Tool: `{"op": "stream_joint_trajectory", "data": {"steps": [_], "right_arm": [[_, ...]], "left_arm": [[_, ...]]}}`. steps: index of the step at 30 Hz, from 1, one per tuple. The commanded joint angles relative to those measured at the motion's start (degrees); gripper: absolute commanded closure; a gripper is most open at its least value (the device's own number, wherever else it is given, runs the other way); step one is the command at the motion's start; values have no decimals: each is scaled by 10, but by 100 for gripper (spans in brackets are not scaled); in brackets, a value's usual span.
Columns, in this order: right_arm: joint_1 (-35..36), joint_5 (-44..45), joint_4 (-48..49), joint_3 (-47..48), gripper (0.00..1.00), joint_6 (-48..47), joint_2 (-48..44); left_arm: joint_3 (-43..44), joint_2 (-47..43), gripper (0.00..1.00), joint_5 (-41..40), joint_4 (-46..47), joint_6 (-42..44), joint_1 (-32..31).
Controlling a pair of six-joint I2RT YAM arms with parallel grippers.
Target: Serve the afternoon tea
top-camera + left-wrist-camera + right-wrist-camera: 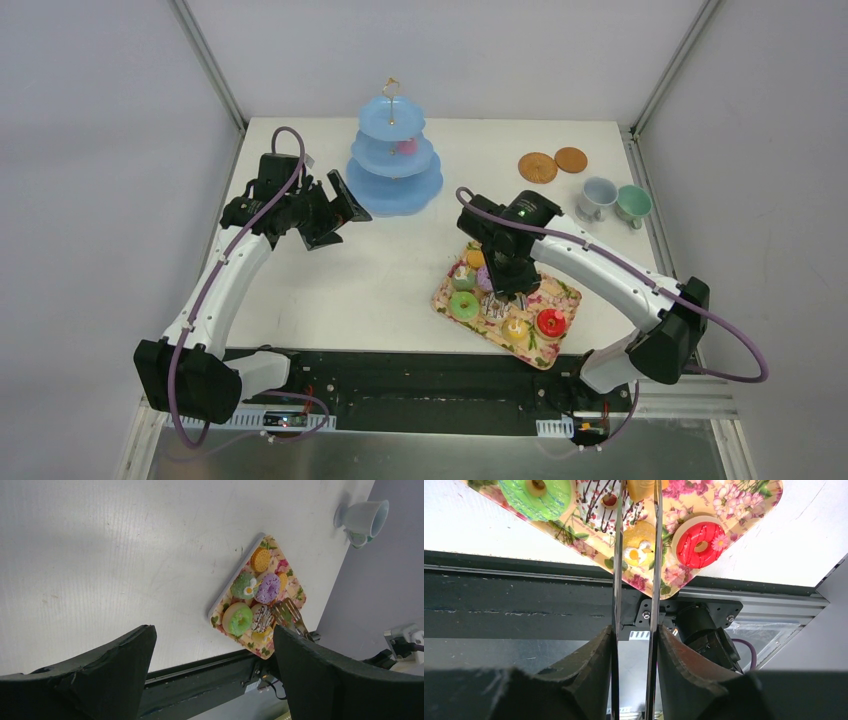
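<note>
Toy sweets lie on a flowered tray at the near right: a green donut, a red donut, a yellow cupcake, an orange biscuit. My right gripper hangs over the tray, shut on metal tongs. In the right wrist view the tongs point down, their blades either side of the yellow cupcake, between a white drizzled donut and the red donut. One pink sweet sits on the blue tiered stand. My left gripper is open and empty beside the stand.
Two brown woven coasters lie at the back right. A white cup and a green cup stand beside them. Metal frame posts rise at the back corners. The black rail runs along the table's near edge.
</note>
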Motion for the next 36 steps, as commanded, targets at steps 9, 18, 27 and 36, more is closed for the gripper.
{"op": "stream_joint_trajectory", "data": {"steps": [9, 18, 27, 36], "right_arm": [[4, 17, -27, -12, 66, 10, -10], [4, 27, -28, -19, 80, 21, -19], [3, 33, -29, -31, 79, 49, -35], [-2, 40, -29, -2, 80, 64, -56]], "left_arm": [[-4, -3, 9, 3, 17, -14, -2], [-6, -7, 9, 3, 20, -19, -2], [-7, -9, 9, 1, 19, -23, -2], [-5, -2, 9, 4, 26, -27, -2]]}}
